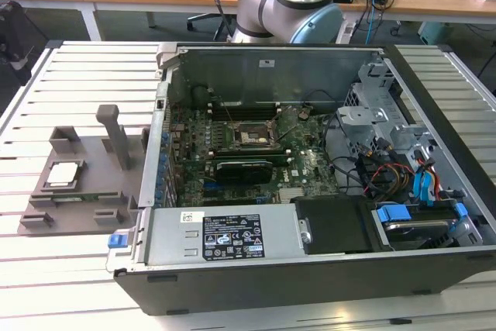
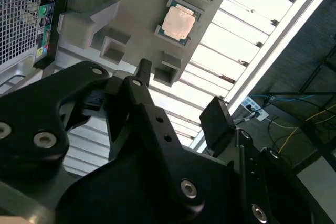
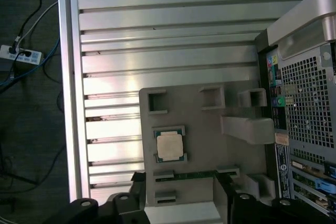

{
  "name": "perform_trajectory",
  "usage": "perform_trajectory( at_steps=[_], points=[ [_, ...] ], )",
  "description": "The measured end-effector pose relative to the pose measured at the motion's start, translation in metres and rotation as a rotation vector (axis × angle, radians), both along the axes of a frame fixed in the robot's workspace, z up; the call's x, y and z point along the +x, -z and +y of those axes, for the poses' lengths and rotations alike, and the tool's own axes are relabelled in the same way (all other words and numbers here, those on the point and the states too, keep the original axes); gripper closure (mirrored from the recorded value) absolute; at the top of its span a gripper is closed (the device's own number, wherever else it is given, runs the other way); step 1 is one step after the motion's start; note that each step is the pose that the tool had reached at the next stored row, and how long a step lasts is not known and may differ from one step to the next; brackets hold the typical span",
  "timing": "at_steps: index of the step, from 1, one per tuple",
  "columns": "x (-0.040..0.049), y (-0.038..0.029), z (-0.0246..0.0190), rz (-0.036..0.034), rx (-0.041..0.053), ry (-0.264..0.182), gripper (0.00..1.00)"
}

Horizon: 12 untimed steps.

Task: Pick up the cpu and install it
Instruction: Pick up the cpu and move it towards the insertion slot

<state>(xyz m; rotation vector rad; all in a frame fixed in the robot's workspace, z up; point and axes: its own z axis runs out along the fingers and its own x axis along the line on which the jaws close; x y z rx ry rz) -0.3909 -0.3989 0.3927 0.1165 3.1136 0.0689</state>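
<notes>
The hand is about half open and has hold of nothing; in both wrist views its two black fingers stand well apart with the slatted table and part of the grey tray seen between them; the cpu lies flat in a square seat of this tray, its silvery top facing up toward the hand, and nothing touches it; from the hand it lies below and a little forward of the gap between the fingers, closer to the line of one finger than of the other, and well apart from both tips, so I judge that the hand hangs high over the tray and not yet at the chip; the cpu is square, so it has no long axis to speak of, but in the first wrist view its edges run about parallel and across to the line that joins the two fingertips, which I think suits a grip on two opposite sides; the upright post of the tray stands beside the cpu, on the side toward the open computer case; the black socket on the board inside the case is much farther from the hand than the cpu is, beyond the post and the case wall; pick-up is not yet done
</notes>
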Motion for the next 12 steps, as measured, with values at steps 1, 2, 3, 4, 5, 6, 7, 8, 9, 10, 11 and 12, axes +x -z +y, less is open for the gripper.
perform_trajectory(
  at_steps=[1,2,3,4,5,6,7,8,9,10,11,12],
  points=[
    [0.0000,0.0000,0.0000,0.0000,0.0000,0.000,0.34],
    [0.0000,0.0000,0.0000,0.0000,0.0000,0.000,0.28],
    [-0.0001,0.0000,0.0000,0.0001,0.0000,0.000,0.28],
    [-0.0001,0.0000,0.0000,0.0000,0.0000,0.000,0.22],
    [-0.0001,0.0000,0.0000,0.0000,-0.0005,0.000,0.22],
    [-0.0003,0.0000,0.0001,0.0001,-0.0050,0.000,0.22],
    [-0.0003,0.0000,0.0001,0.0000,-0.0161,-0.001,0.22],
    [-0.0001,0.0000,0.0000,0.0001,-0.0349,-0.005,0.22],
    [-0.0001,0.0001,0.0000,0.0000,-0.0430,-0.010,0.22],
    [-0.0001,0.0001,0.0000,-0.0001,-0.0441,-0.012,0.22],
    [-0.0001,0.0001,0.0000,0.0000,-0.0441,-0.012,0.22],
    [-0.0001,0.0001,0.0000,0.0001,-0.0442,-0.012,0.22]
  ],
)
